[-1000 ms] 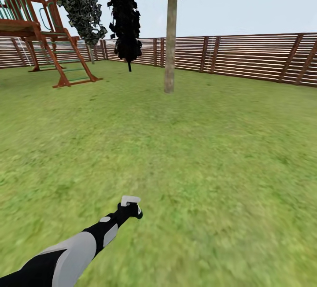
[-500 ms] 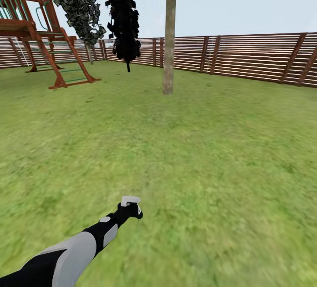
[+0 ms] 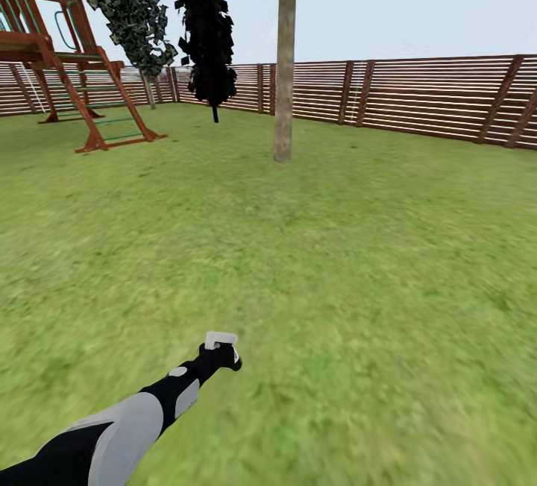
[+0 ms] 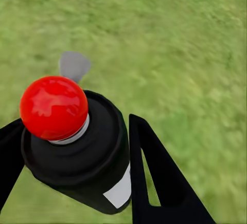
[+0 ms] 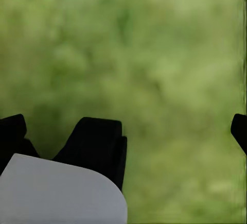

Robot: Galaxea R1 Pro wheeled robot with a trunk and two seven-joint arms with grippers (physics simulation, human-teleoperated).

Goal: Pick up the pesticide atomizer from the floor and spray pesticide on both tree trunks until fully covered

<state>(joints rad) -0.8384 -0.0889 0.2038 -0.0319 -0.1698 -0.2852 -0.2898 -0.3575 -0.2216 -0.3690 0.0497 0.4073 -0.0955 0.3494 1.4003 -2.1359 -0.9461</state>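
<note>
So the left gripper (image 4: 77, 183) is clamped around the slim black pesticide atomizer (image 4: 77, 152) with its white label band, round red cap up, low over the green lawn (image 3: 335, 285). Looks carried that way so it's ready to aim. The nearest tall grey-brown tree trunk (image 3: 283, 61) stands ahead on the open lawn, well short of the brown slatted fence (image 3: 418, 98), crown cut off. The right gripper is too blurry and cropped, can't tell its state.

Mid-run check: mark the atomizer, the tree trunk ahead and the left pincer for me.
atomizer (image 4: 77, 152): left wrist view, on its black body below the red cap.
tree trunk (image 3: 283, 68): head view, mid-height on the bare trunk.
left pincer (image 4: 77, 175): left wrist view, midway between its fingertips, closed around the bottle.
</note>
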